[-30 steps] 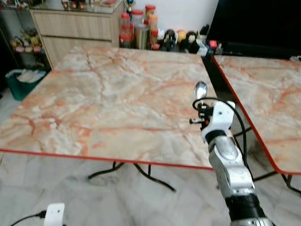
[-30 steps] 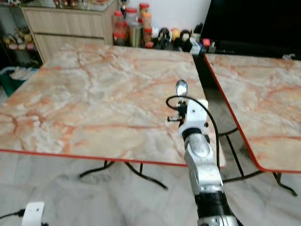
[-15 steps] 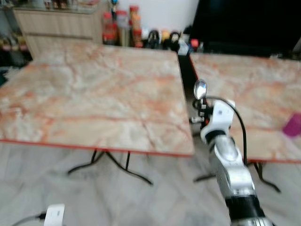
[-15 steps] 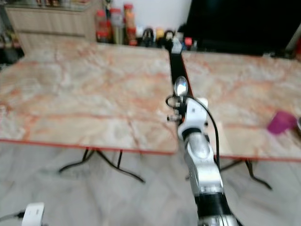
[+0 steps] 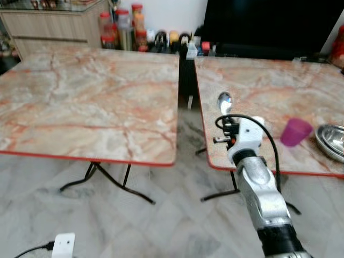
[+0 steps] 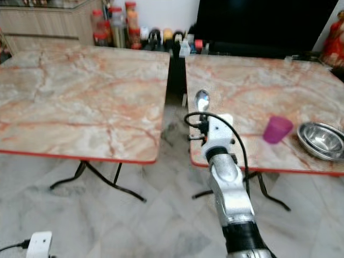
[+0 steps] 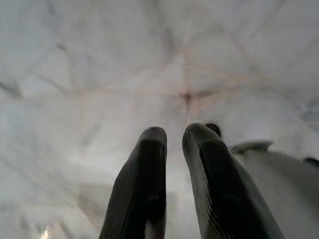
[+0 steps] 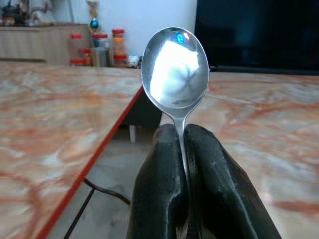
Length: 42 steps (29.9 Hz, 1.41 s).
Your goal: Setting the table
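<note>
Over the right marble table [image 5: 258, 86], the right tool [image 8: 185, 149] clamps a spoon [image 8: 175, 69] upright.

Shiny metal spoon [image 8: 175, 74], upright, bowl up

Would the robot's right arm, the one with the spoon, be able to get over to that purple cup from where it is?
Probably yes: the right gripper, shut on the spoon, hangs near the table's edge, with bare marble between it and the purple cup.

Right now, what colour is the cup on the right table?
Purple-pink cup, clearest in the right eye view.
</note>
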### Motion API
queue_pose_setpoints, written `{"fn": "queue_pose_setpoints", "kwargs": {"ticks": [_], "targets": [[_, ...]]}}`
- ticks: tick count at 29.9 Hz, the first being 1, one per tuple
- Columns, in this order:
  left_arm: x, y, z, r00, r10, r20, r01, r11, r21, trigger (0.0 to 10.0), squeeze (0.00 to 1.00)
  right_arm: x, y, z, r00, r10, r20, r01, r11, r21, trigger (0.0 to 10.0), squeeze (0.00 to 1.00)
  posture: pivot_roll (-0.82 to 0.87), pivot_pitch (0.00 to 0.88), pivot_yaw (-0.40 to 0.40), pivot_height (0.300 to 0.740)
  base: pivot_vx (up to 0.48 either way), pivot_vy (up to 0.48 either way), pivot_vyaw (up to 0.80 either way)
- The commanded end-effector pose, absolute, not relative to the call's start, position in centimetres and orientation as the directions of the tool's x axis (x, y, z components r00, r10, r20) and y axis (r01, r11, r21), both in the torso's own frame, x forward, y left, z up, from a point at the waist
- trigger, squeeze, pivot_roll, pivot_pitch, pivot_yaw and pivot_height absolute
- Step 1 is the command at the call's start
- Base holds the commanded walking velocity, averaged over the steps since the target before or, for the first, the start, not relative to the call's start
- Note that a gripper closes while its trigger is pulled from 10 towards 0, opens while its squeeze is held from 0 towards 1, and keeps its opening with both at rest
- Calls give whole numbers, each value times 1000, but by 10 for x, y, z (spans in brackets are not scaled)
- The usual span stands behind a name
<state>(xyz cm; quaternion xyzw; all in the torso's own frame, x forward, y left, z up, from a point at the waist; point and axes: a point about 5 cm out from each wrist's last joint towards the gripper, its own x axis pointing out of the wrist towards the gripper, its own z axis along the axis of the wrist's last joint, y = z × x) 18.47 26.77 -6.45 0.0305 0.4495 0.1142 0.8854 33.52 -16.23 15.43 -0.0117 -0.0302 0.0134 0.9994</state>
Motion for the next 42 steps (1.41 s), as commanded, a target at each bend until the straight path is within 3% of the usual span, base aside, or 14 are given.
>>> {"fn": "queue_pose_setpoints", "kwargs": {"ticks": [1,20,42], "targets": [[182,275,-63,561,250,-790,-163,968,190,10000,0,338,-154,165,995,47,93,-48,999,0,10000,0,-2,78,-45,740,259,-360,0],[184,275,-62,563,247,-789,-165,969,186,10000,0,338,-162,163,997,3,80,-5,1000,20,10000,0,-7,94,-44,740,257,-360,0],[184,276,-62,563,250,-787,-169,968,186,10000,0,337,-157,166,994,16,107,-22,998,57,10000,0,-9,94,-45,740,98,-367,-36]]}}
